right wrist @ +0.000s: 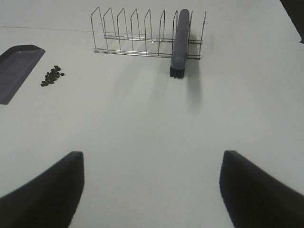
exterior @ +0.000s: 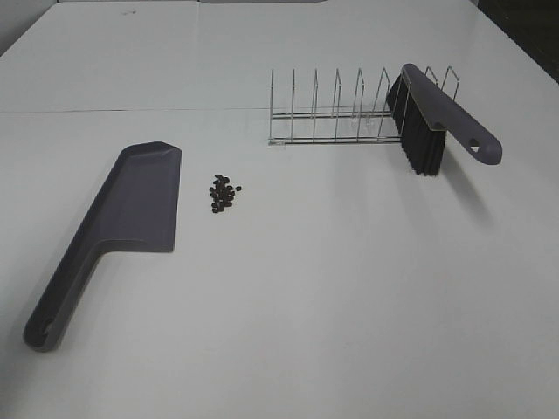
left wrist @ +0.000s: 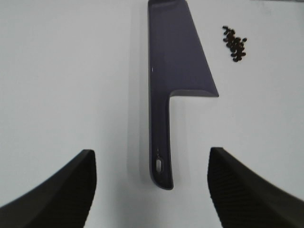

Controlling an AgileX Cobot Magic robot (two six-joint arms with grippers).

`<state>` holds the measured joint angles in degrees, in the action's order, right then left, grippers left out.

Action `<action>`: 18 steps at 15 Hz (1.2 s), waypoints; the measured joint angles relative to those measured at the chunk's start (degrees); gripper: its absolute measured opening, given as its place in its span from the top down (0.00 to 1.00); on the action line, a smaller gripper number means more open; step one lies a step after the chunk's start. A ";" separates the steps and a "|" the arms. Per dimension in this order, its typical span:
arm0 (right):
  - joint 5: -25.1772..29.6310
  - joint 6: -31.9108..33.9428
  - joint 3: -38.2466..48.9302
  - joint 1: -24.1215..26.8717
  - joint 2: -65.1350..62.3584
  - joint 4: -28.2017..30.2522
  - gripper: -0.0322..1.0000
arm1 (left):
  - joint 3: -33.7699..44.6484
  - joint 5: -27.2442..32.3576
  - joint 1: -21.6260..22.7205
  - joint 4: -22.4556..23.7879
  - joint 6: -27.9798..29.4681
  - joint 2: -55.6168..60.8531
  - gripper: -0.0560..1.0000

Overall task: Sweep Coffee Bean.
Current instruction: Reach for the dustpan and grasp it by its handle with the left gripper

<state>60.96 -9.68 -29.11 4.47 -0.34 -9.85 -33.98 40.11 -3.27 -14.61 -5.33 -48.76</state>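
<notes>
Where the white worktop (exterior: 349,288) bears stock, left to right:

- Grey dustpan (exterior: 131,209), lying flat.
- Coffee beans (exterior: 224,193), near the dustpan's right edge: a loose cluster of tiny dark brown-black ovals.
- Wire rack (exterior: 332,113).
- Brush (exterior: 437,113), propped in the rack's right end.
- Left claw (left wrist: 152,190) and right claw (right wrist: 153,180), both spread apart, empty.

Left claw (left wrist: 151,156) spread wide, dustpan (left wrist: 175,61) handle pointing between its fingers, beans (left wrist: 234,42) clustered near the pan on the surface (left wrist: 71,71)

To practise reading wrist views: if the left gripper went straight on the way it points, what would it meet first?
Probably the dustpan, whose handle end lies straight ahead of the open left gripper; the gripper's height above the table is unclear.
</notes>
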 joint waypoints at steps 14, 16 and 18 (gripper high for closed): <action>0.00 0.00 0.00 0.00 0.00 0.00 0.32 | -22.69 4.64 -5.33 -0.34 2.64 -52.37 0.32; 0.00 0.00 0.00 0.00 0.00 0.00 0.32 | -23.38 4.01 -9.45 2.52 7.85 -54.95 0.32; 0.00 0.00 0.00 0.00 0.00 0.00 0.32 | -23.55 4.24 -11.29 6.88 13.29 -56.55 0.32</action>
<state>60.96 -9.68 -29.11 4.47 -0.34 -9.85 -57.52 44.35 -14.55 -7.73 7.96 -105.31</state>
